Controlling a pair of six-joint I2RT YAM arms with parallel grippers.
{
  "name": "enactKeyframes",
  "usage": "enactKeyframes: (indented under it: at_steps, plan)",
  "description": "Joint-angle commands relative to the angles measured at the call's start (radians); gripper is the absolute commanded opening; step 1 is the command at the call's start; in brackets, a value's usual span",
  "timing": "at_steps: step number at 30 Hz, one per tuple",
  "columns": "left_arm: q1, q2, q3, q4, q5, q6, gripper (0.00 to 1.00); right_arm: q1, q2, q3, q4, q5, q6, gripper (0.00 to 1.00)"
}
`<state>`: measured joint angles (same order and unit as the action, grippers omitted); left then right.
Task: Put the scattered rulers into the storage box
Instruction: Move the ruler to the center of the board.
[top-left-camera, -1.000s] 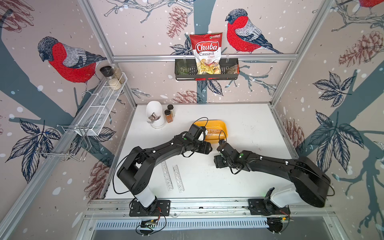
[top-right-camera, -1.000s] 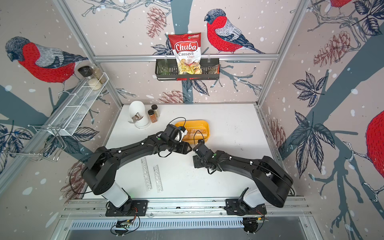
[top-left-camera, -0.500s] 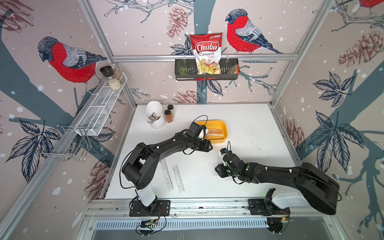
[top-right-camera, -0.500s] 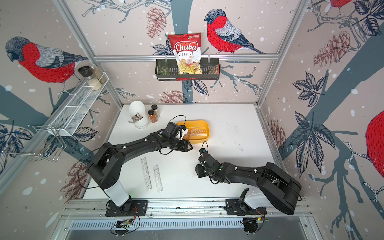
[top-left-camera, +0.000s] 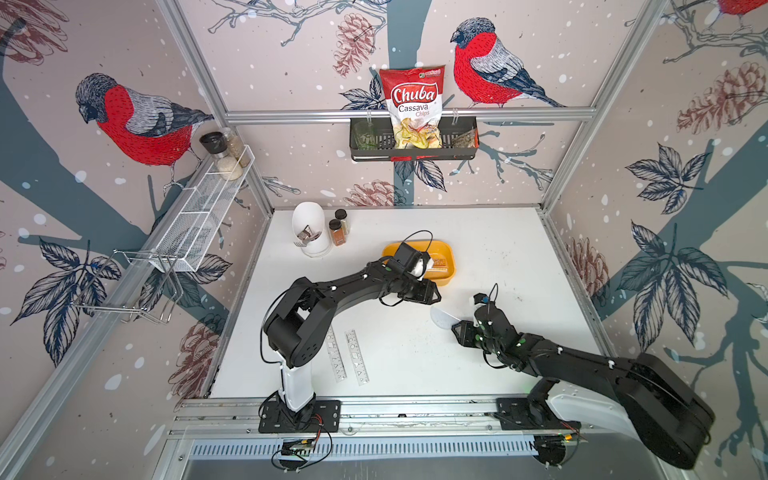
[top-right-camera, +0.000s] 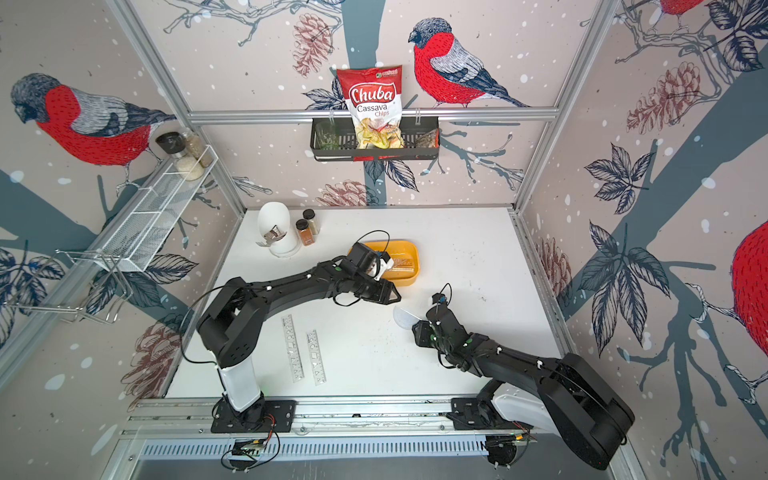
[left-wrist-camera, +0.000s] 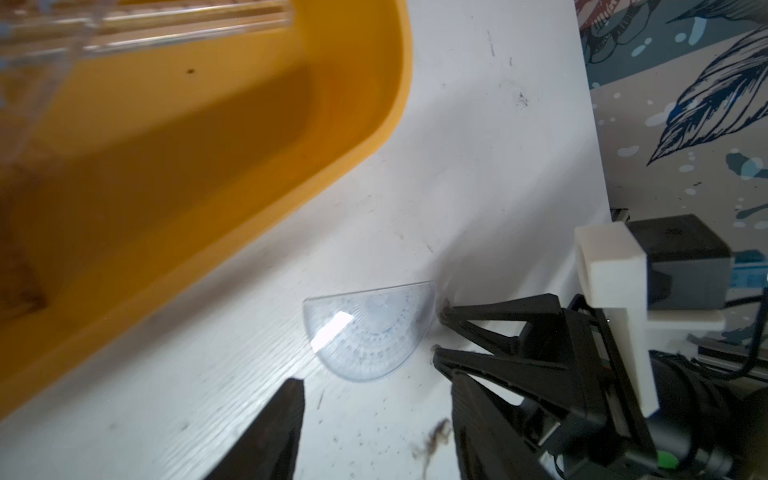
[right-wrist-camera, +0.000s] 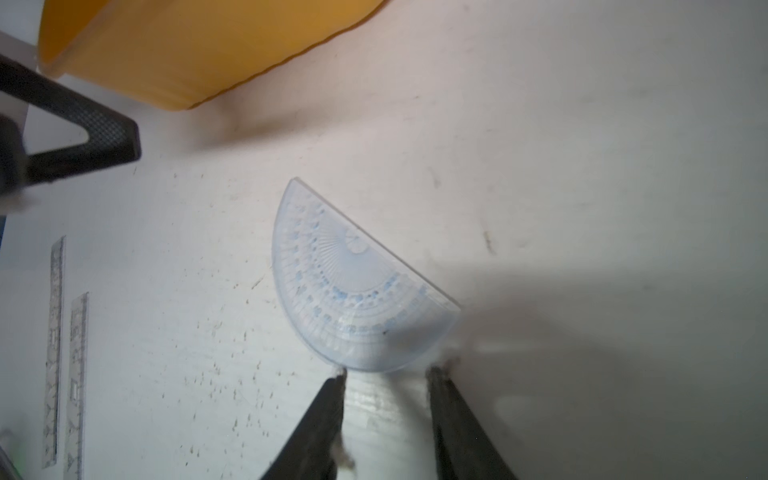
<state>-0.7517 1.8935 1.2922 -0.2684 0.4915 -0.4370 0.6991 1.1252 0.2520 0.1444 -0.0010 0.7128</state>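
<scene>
The right gripper (right-wrist-camera: 386, 374), narrowly parted and empty, sits at the curved edge of the clear semicircular plastic protractor (right-wrist-camera: 353, 286) on the white counter (right-wrist-camera: 582, 166). The left gripper (top-left-camera: 434, 294) stands wider, empty.

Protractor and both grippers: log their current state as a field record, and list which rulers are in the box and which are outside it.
protractor: flat on the table, outside the storage box, not gripped
right gripper: open, tips at the protractor's curved edge
left gripper: open, empty, close to the box
in box: at least one clear ruler
left on table: two straight rulers, side by side, away from the box
</scene>
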Motion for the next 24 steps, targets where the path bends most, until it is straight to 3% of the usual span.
enactKeyframes:
  at_steps: [1,7,15,24]
  plan:
    - [-0.022,0.076,0.09,-0.05,0.023,0.025,0.57,-0.044,-0.026,-0.025,0.021,-0.031,0.012,0.41]
    - [-0.066,0.201,0.239,-0.171,-0.013,0.081,0.54,-0.062,-0.126,-0.075,0.074,-0.108,0.015,0.43]
    - [-0.066,0.22,0.163,-0.163,-0.047,0.086,0.54,-0.104,-0.194,-0.146,0.153,-0.182,0.029,0.44]
    - [-0.066,0.199,0.085,-0.164,-0.043,0.098,0.52,-0.146,-0.072,-0.151,0.305,-0.258,0.024,0.42]
